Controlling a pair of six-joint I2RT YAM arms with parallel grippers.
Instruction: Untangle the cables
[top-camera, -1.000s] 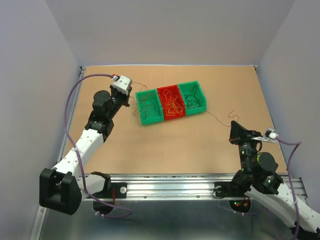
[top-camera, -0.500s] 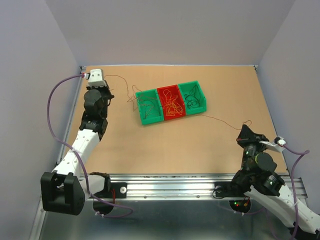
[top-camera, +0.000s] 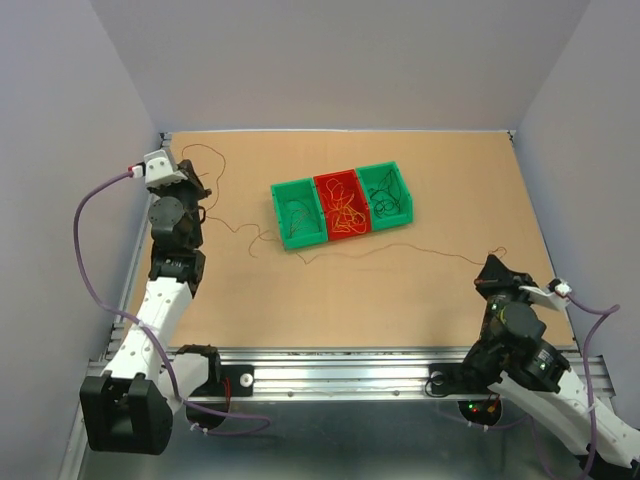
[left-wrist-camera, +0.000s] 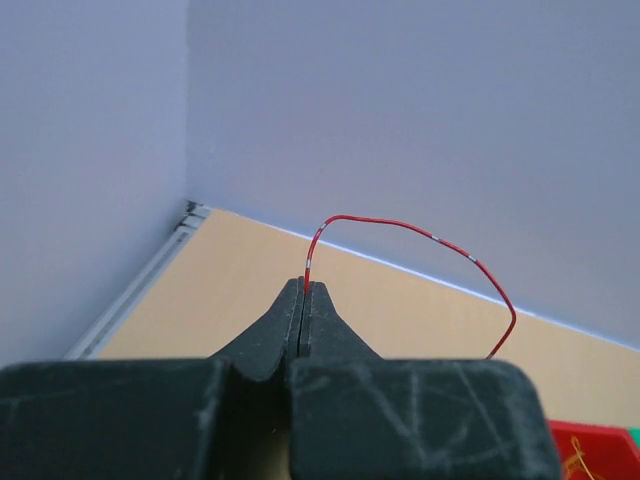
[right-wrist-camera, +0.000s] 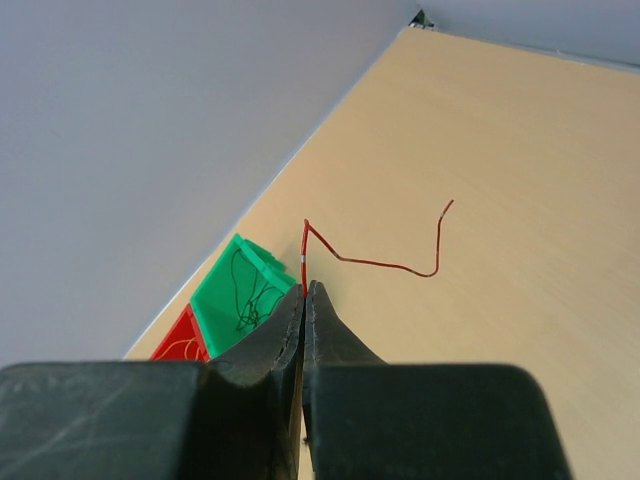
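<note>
Pinching an end each, left gripper (left-wrist-camera: 305, 287) and right gripper (right-wrist-camera: 305, 289) are clamped on one red cable (top-camera: 400, 247). It runs over the table (top-camera: 400, 320) between them, just before the bins (top-camera: 305, 241).

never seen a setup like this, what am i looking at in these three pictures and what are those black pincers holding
These are two robot arms bolted at the near edge of a table. The wide picture looks down from above and behind them. The other two come from a small camera on each wrist, so the black wedge at the bottom of each is that arm's own fingers.

On the table three small bins stand in a row: a left green bin, a red bin holding orange-yellow wires, and a right green bin holding dark wires.

The left gripper and the right gripper are both shut, each pinching a thin red wire that trails across the table in front of the bins.
</note>
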